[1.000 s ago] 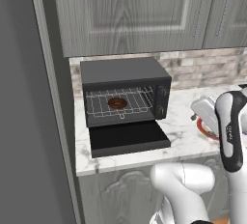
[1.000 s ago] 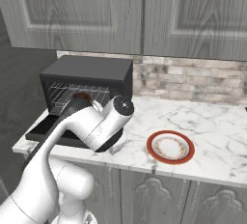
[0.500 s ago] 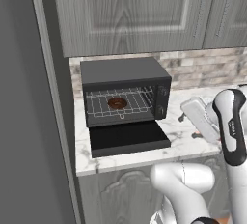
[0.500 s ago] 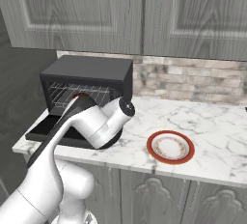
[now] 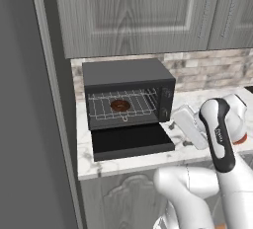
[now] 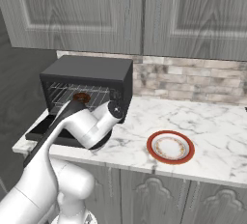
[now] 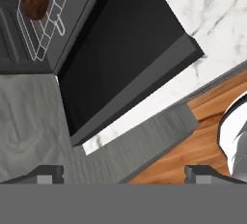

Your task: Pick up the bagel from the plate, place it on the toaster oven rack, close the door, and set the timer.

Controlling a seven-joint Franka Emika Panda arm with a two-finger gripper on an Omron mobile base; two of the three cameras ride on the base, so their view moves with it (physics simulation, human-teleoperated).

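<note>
the bagel (image 5: 120, 105) sits on the toaster oven rack (image 5: 123, 104), the door (image 5: 131, 140) folded down at the worktop's (image 6: 202, 121) left end; the tool (image 7: 123, 175), spread wide and empty, faces the door; the plate (image 6: 170, 147) lies near the front edge.

This is a home kitchen: grey wood-grain wall cabinets (image 6: 144, 10) hang above a white marble counter (image 6: 212, 121) backed by a stone-brick backsplash (image 6: 193, 80), with a black toaster oven (image 5: 126, 92) on the counter and matching base cabinets (image 6: 154, 194) below.
</note>
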